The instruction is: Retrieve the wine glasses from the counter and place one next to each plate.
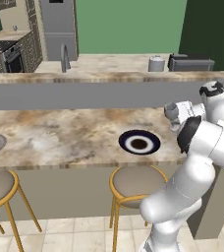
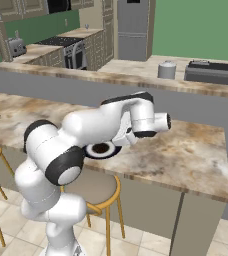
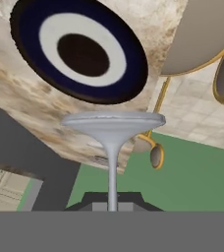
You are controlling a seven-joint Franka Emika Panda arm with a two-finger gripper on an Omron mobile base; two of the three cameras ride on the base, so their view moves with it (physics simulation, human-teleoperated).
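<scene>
Claw (image 3: 112, 204): we read it clamped together on the thin stem of a wine glass (image 3: 112, 129), foot pointing away from the hand.
Glass, left base view: we see it (image 1: 171, 111) carried above the tabletop (image 1: 60, 135).
Plate (image 3: 77, 49): dark blue rim, white ring, dark centre; we note it on the tabletop just beyond the claw.
Stools (image 1: 133, 184): tucked under the tabletop edge, below the claw.
</scene>
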